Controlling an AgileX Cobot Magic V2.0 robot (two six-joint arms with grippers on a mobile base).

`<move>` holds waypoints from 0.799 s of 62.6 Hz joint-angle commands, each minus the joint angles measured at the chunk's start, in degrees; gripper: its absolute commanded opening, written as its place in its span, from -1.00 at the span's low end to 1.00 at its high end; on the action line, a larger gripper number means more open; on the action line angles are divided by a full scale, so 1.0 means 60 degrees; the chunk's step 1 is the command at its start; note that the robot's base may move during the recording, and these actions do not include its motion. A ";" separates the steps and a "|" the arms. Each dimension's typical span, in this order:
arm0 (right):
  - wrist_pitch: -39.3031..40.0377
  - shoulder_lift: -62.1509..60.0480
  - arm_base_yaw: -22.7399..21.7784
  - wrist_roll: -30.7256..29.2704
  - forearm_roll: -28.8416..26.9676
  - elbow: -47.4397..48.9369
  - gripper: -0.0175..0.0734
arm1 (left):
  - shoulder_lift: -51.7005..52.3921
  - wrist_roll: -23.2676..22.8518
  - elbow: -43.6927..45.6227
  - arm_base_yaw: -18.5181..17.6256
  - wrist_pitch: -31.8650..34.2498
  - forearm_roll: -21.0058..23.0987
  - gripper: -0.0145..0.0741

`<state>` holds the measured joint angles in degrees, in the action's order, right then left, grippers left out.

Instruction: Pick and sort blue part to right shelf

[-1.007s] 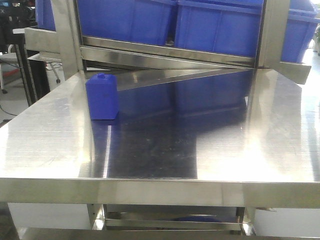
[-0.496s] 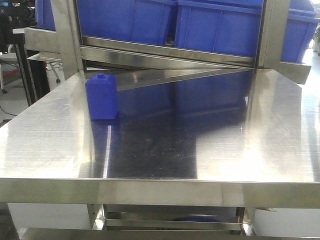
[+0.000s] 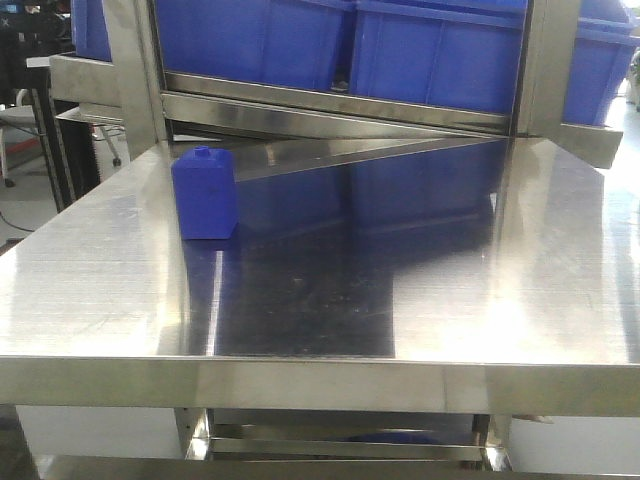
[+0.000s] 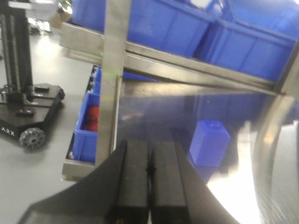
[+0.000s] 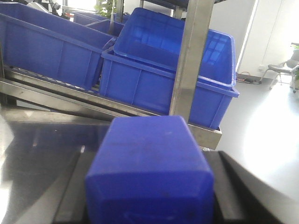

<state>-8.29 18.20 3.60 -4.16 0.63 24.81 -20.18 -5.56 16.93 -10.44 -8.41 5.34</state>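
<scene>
A blue box-shaped part with a small cap [image 3: 205, 193] stands upright on the steel table [image 3: 400, 300] at its far left. It also shows in the left wrist view [image 4: 209, 143], ahead and to the right of my left gripper [image 4: 150, 170], which is shut and empty, clear of the part. My right gripper [image 5: 148, 196] is shut on another blue part [image 5: 148, 158], which fills the space between its dark fingers [image 5: 69, 191]. Neither gripper shows in the front view.
Large blue bins [image 3: 430, 50] sit on a slanted steel shelf behind the table, also seen from the right wrist [image 5: 168, 70]. Steel shelf posts stand at the left [image 4: 114, 70] and right [image 5: 189, 60]. A small blue bin with red items [image 4: 88, 121] sits left of the table.
</scene>
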 commanded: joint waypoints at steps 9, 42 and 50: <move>0.0862 0.0064 -0.0063 -0.0012 0.0017 0.0255 0.34 | -0.1975 -0.0109 0.1059 -0.0829 0.0769 -0.0313 -0.36; 0.0862 0.0064 -0.0063 -0.0012 0.0017 0.0255 0.34 | -0.6275 -0.0270 0.3464 -0.2451 0.0305 -0.0472 0.88; 0.0862 0.0064 -0.0063 -0.0012 0.0017 0.0255 0.34 | -0.7330 -0.0453 0.4641 -0.2581 -0.1013 -0.0472 0.86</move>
<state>-8.29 18.20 3.60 -4.16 0.63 24.81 -61.34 -7.19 38.83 -25.24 -13.30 2.43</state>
